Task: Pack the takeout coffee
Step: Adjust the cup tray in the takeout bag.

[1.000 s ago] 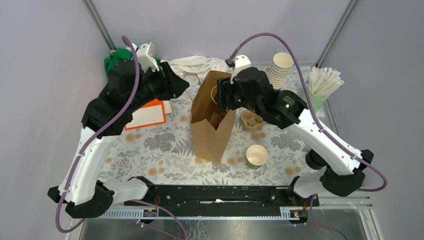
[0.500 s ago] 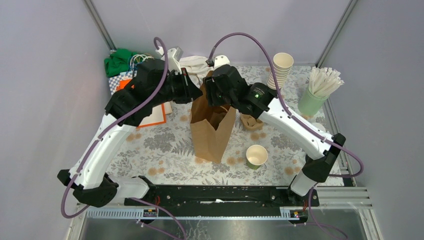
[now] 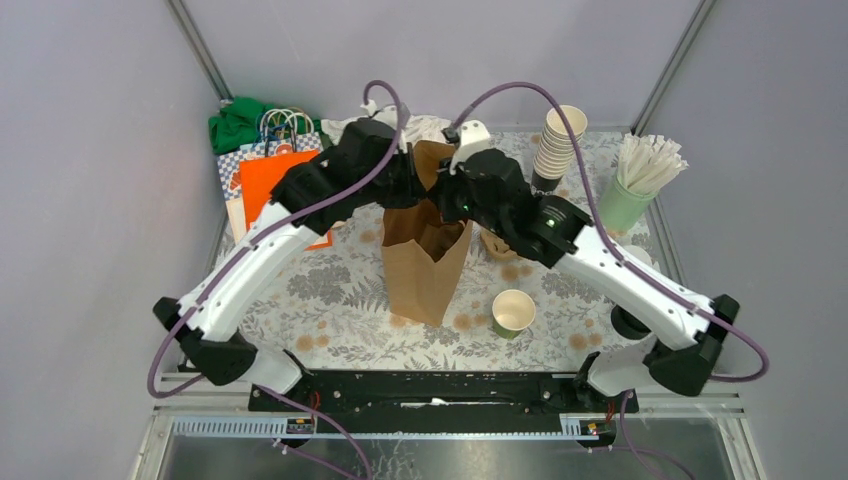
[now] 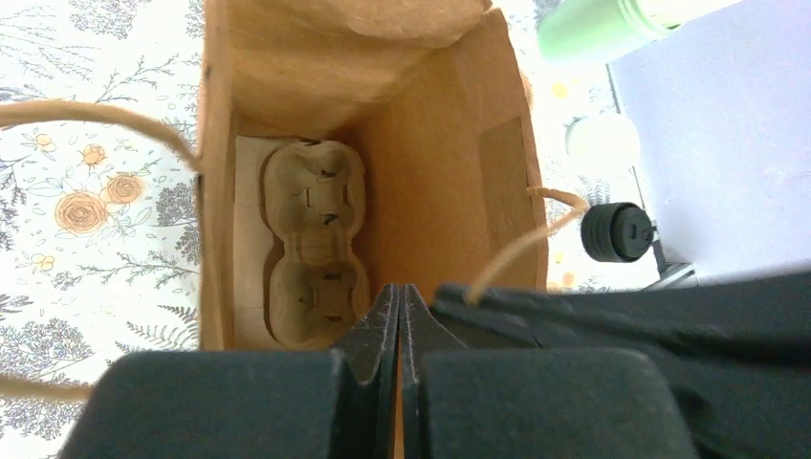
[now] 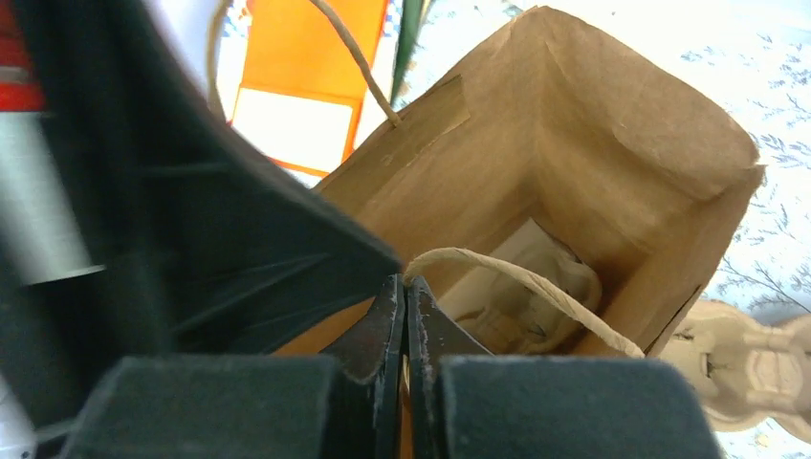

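A brown paper bag (image 3: 424, 262) stands open mid-table, with a cardboard cup carrier (image 4: 314, 239) lying at its bottom. My left gripper (image 4: 399, 289) is shut over the bag's open mouth. My right gripper (image 5: 403, 279) is shut at the loop of a twine handle (image 5: 521, 277), above the rim. One takeout coffee cup (image 3: 513, 312), green with a white inside and no lid, stands right of the bag. A black-lidded cup (image 4: 617, 231) shows past the bag in the left wrist view.
A second carrier (image 3: 500, 243) lies right of the bag, by the right arm. At the back right stand a stack of cream cups (image 3: 558, 138) and a pale green cup of white sticks (image 3: 640, 175). Orange bags (image 3: 268, 180) and cloths lie at the back left.
Both arms swung in to the bag's mouth. Both grippers went from open to shut over its mouth, the left one first.
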Robot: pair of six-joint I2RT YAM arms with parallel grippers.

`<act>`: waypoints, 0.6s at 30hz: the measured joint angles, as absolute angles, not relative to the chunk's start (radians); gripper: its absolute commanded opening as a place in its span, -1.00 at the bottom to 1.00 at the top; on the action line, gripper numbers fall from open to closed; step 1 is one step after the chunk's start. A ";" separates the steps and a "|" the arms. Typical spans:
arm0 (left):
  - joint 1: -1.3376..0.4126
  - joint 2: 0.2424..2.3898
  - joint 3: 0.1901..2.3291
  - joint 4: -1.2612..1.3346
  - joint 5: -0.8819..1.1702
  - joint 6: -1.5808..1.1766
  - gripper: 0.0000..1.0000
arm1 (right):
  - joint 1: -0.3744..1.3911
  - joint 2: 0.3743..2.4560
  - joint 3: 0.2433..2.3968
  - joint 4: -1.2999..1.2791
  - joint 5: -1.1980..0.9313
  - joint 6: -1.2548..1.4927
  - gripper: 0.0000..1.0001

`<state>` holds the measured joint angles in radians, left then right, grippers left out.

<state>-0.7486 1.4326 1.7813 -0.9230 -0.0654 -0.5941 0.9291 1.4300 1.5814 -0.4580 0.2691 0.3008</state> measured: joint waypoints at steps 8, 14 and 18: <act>-0.811 1.584 1.839 -0.934 -0.121 -0.574 -1.00 | 0.927 1.193 1.290 -0.198 0.223 0.330 -1.00; -0.856 1.736 1.940 -1.024 -0.200 -0.566 -1.00 | 0.913 1.113 1.147 -0.120 0.281 0.345 -1.00; -0.877 1.785 1.975 -1.072 -0.229 -0.562 -1.00 | 0.913 1.081 1.071 -0.073 0.324 0.345 -1.00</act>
